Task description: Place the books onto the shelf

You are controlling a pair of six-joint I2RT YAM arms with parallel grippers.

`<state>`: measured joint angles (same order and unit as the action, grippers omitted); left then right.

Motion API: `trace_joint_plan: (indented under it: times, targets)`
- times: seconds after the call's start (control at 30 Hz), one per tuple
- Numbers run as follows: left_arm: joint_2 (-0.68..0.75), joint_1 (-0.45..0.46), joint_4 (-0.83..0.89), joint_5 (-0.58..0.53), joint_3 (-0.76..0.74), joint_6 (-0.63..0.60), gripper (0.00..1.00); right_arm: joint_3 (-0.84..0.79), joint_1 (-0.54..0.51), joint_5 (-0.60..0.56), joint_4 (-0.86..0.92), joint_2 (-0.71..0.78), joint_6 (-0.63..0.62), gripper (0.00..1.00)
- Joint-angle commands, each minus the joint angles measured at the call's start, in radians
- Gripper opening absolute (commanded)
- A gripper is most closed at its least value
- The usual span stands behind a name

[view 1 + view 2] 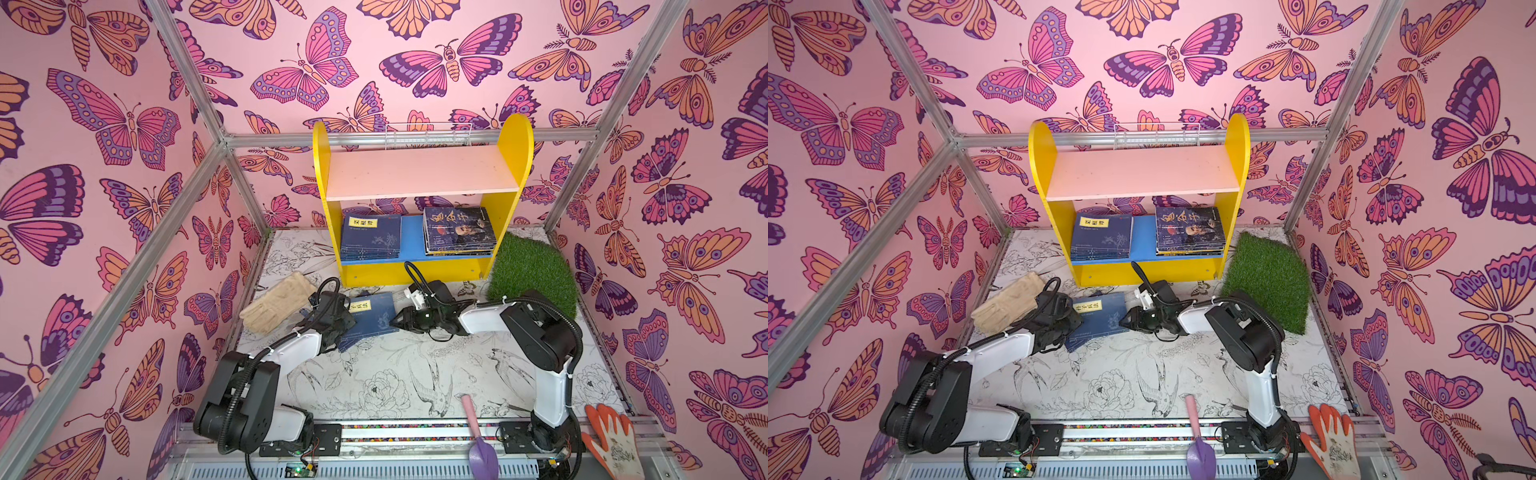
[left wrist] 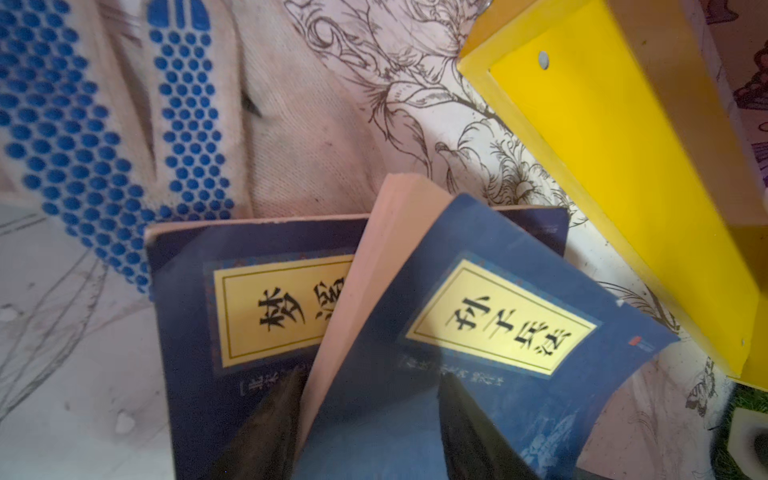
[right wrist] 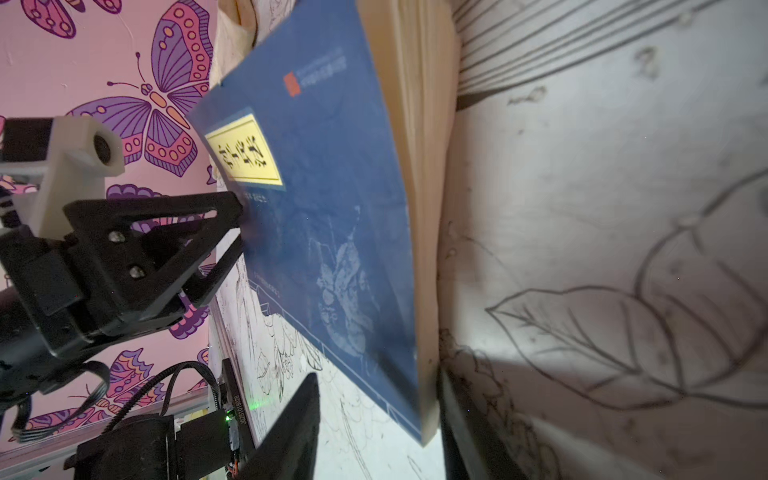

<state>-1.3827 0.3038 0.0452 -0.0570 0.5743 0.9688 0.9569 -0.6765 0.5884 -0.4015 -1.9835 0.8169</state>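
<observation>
Beige glove (image 1: 276, 303) lies on the left, just beside the left arm, not part of the job. Left gripper (image 1: 351, 322) sits low at the left edge of the top book (image 1: 374, 316) and has it between part-open jaws. The left wrist view shows one finger (image 2: 478, 436) on the cover and the other under the pages, resting on the lower book (image 2: 195, 353). That explains the bow in the top book and its raised left edge: the lower finger separates it from the one beneath, so only one gets lifted. Both books lie on the table just near of the shelf (image 1: 415, 272), centre of the scene. On the blue lower board (image 1: 411, 237) a navy stack (image 1: 372, 237) lies flat on the left and a portrait-cover stack (image 1: 457, 230) on the right. The pink upper board (image 1: 419, 170) is bare. Right gripper (image 1: 395, 322) is turned sideways at the top book's right edge, jaws apart and straddling it. In the right wrist view one finger (image 3: 291, 424) stands off the cover with cloth visible between, and the other is by the page block, so it isn't clamped. Likely intent is two-handed support, since a thin paperback flops when carried by one edge. Turf mat (image 1: 532, 274) lies right of the shelf, out of the way.
</observation>
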Motion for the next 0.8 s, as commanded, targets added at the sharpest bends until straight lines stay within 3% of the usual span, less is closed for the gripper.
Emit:
trace_joint_plan:
  times: [0.0, 0.13, 0.37, 0.5, 0.63, 0.77]
  targets:
    - [-0.016, 0.036, 0.05, 0.095, -0.064, 0.087, 0.55, -0.043, 0.011, 0.05, -0.184, 0.024, 0.076, 0.43]
    - [-0.018, 0.058, 0.041, 0.086, -0.085, 0.111, 0.55, -0.064, 0.03, 0.066, -0.226, 0.024, 0.125, 0.44]
    - [-0.009, 0.076, 0.035, 0.069, -0.131, 0.16, 0.55, -0.026, 0.031, -0.149, 0.086, 0.048, -0.003, 0.49]
    - [-0.004, 0.077, 0.033, 0.065, -0.139, 0.16, 0.55, 0.002, 0.025, -0.191, 0.133, 0.028, -0.028, 0.49]
    - [-0.003, 0.078, 0.033, 0.066, -0.134, 0.159, 0.55, 0.048, 0.005, -0.169, 0.146, -0.031, -0.048, 0.49]
    - [-0.002, 0.078, 0.032, 0.068, -0.128, 0.153, 0.55, 0.031, -0.011, -0.024, -0.044, -0.056, -0.003, 0.47]
